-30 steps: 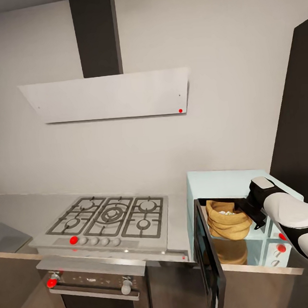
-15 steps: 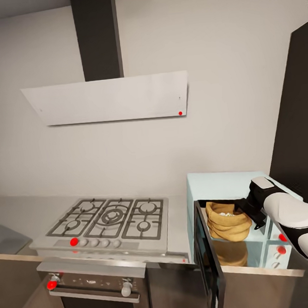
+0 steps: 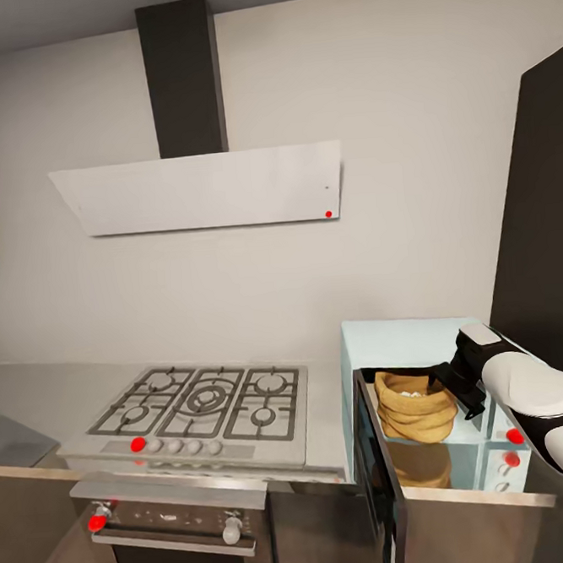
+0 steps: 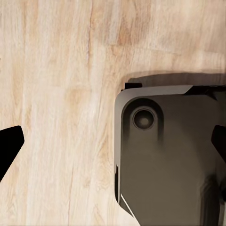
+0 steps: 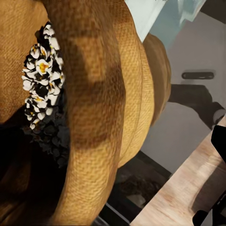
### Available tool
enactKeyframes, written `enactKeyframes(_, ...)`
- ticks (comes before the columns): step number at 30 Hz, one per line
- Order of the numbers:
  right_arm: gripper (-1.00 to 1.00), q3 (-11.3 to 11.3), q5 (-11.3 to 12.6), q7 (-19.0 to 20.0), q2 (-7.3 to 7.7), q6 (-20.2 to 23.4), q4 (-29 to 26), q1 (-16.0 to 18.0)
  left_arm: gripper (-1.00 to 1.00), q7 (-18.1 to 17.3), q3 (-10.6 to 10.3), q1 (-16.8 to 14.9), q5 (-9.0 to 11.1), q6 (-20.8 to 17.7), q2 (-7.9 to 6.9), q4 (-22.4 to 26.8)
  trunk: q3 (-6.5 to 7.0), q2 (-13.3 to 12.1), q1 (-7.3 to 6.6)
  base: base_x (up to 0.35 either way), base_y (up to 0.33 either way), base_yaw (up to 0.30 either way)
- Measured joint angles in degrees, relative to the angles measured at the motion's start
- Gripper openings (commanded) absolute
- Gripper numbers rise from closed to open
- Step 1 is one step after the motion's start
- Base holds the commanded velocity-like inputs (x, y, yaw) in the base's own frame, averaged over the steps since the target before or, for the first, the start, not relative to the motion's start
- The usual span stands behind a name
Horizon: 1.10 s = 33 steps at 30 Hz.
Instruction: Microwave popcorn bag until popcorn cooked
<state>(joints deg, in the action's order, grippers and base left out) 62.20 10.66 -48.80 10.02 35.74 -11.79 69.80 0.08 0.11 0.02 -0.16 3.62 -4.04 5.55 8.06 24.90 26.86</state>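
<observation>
Your right gripper [image 3: 461, 383]: reaching into the open microwave [image 3: 405, 339], open at the rolled rim of the popcorn bag [image 3: 414, 406].
Popcorn bag: inside the microwave cavity, upright, standing on its floor; your right wrist view shows white popped popcorn [image 5: 42, 80] within.
Microwave door [image 3: 379, 468]: swung open toward you.
Your left gripper [image 4: 113, 141]: fingers spread wide, empty, over the wooden floor [image 4: 61, 94] and the robot's dark base [image 4: 174, 160].
Gas hob [image 3: 202, 404]: left of the microwave.
</observation>
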Motion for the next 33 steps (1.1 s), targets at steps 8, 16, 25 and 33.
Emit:
enactKeyframes(8,1.00,0.00,0.00,0.00,0.01,0.00,0.00,0.00,1.00,0.00,0.04,-0.02,0.00,0.00,0.04,0.01,0.76,0.00,0.01,-0.019,0.000,0.000)
enactKeyframes(16,1.00,0.00,0.00,0.00,0.00,0.00,0.00,0.00,1.00,0.00,0.05,0.02,0.00,0.00,0.08,0.01,1.52,-0.01,0.02,-0.125,0.000,0.000)
enactKeyframes(25,1.00,0.00,0.00,0.00,0.01,0.00,0.00,0.00,1.00,0.00,0.05,-0.04,0.00,0.00,0.07,0.01,2.37,-0.01,0.02,-0.148,0.000,0.000)
enactKeyframes(33,1.00,0.00,0.00,0.06,0.01,0.00,0.00,0.00,1.00,0.00,0.05,-0.03,0.00,-0.01,0.08,0.05,3.00,-0.01,0.02,-0.149,0.000,0.000)
